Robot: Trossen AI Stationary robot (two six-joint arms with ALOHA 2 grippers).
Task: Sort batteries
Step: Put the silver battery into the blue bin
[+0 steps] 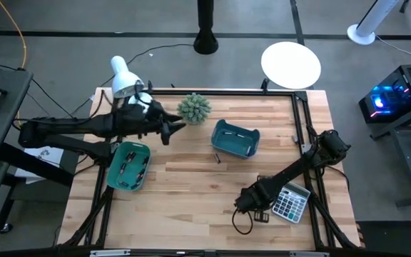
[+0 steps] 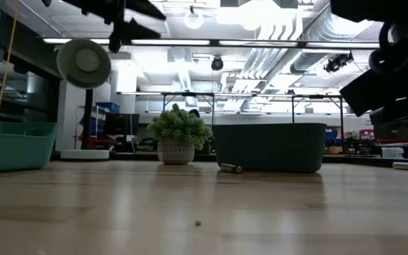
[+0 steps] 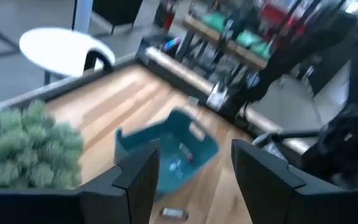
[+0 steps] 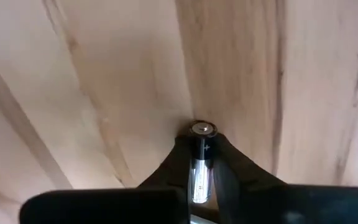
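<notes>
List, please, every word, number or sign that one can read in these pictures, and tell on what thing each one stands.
"+": a small pale mark on the dark battery held in the right gripper.
Calculator: its keys are too small to read.
Batteries in the left teal tray: too small to read.
Battery lying on the table: no print can be read.
Nothing else is readable.

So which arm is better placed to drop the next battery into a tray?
Right. The right gripper is already shut on a battery low over the table, while the left gripper hangs open and empty.
</notes>
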